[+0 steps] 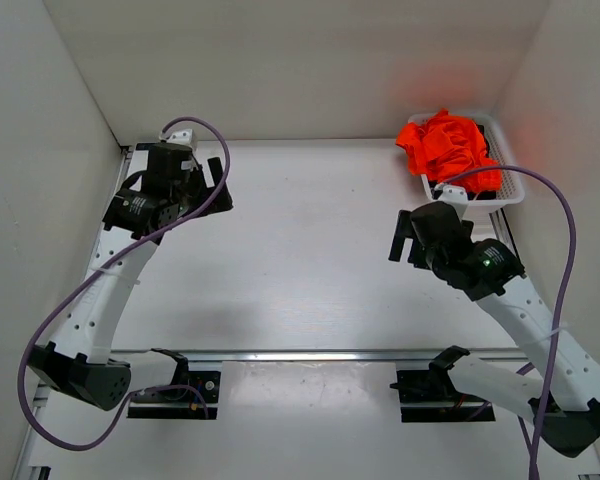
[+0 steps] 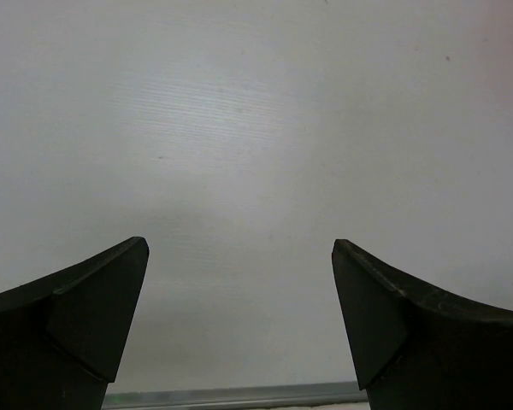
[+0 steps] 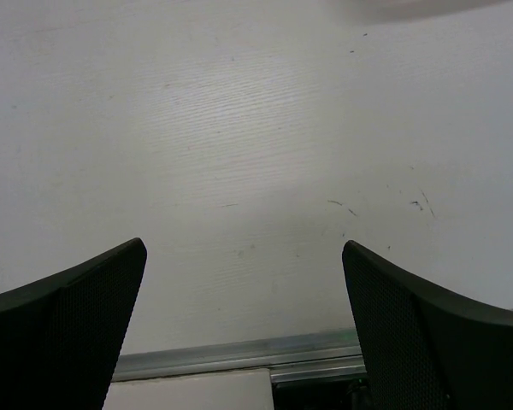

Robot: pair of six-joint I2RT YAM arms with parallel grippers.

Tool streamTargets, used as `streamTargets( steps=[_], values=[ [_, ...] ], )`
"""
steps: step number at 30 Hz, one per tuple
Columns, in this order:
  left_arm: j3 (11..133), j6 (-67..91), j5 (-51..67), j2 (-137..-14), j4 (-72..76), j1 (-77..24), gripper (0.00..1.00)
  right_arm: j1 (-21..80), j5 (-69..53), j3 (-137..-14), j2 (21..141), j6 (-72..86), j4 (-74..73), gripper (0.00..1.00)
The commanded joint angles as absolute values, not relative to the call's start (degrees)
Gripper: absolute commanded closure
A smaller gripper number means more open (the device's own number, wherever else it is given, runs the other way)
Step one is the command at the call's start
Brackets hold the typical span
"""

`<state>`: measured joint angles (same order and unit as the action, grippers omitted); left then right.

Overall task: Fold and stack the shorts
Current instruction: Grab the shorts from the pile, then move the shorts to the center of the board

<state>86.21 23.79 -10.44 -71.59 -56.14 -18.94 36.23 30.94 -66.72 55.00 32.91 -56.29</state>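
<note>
The bright neon-orange shorts (image 1: 445,145) lie crumpled in a heap inside a white basket (image 1: 511,192) at the back right corner of the table. My left gripper (image 1: 218,186) hovers over the back left of the table, open and empty; the left wrist view (image 2: 239,248) shows only bare white table between its fingers. My right gripper (image 1: 404,236) is open and empty just in front of the basket, to its left; the right wrist view (image 3: 244,248) shows bare table between its fingers. Neither wrist view shows the shorts.
White walls enclose the table on the left, back and right. A metal rail (image 1: 310,354) runs along the near edge, also in the right wrist view (image 3: 239,354). Purple cables (image 1: 570,250) loop from each arm.
</note>
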Motion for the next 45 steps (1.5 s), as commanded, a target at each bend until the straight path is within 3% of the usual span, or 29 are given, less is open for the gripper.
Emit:
streamTargets(
  steps=[1, 7, 12, 18, 25, 30, 32, 33, 35, 36, 37, 41, 45],
  values=[
    [85.9, 21.4, -2.0, -69.4, -54.4, -19.1, 0.0, 36.2, 34.4, -66.5, 55.6, 35.2, -55.7, 0.0],
    [84.3, 20.7, 0.0, -68.2, -52.6, -19.1, 0.0, 30.4, 37.0, -74.2, 64.1, 29.5, -54.1, 0.0],
    [81.8, 21.6, 1.4, -66.1, -50.3, -19.6, 0.0, 10.2, 19.9, -87.6, 79.3, 22.1, -50.5, 0.0],
    [82.2, 20.9, 4.8, -67.8, -50.3, -19.6, 0.0, -3.0, 12.1, -107.2, 98.7, 26.1, -50.5, 0.0],
    [86.2, 20.2, 5.1, -72.9, -50.3, -19.6, 0.0, -8.2, 5.8, -135.3, 127.7, 33.3, -54.0, 0.0],
    [89.3, 18.5, 4.6, -76.5, -51.4, -19.6, 0.0, -9.2, 4.3, -140.5, 138.0, 35.5, -50.6, 0.06],
    [89.3, 18.0, 3.9, -77.1, -51.4, -19.6, 0.0, -9.8, 1.5, -140.0, 138.8, 35.5, -46.3, 0.17],
    [89.3, 18.0, 3.9, -77.1, -51.4, -19.6, 0.0, -9.8, 1.5, -140.0, 138.8, 34.8, -45.7, 0.38],
    [89.3, 18.0, 3.9, -77.1, -51.4, -19.6, 0.0, -9.8, 2.9, -139.5, 137.5, 34.8, -45.1, 0.66],
    [88.8, 18.6, 3.9, -77.7, -51.4, -19.6, 0.0, -9.8, 5.9, -138.4, 136.1, 34.8, -45.1, 0.93],
    [88.8, 18.6, 3.9, -77.7, -51.4, -19.6, 0.0, -9.2, 7.9, -135.8, 134.4, 34.8, -43.8, 0.99],
    [87.6, 19.2, 4.4, -80.4, -51.4, -19.6, 0.0, -5.4, 14.4, -128.2, 120.3, 30.7, -37.9, 1.0],
    [87.1, 18.6, 4.9, -80.3, -51.9, -19.6, 0.0, -2.2, 10.7, -132.4, 111.9, 25.7, -37.3, 1.0]
  ],
)
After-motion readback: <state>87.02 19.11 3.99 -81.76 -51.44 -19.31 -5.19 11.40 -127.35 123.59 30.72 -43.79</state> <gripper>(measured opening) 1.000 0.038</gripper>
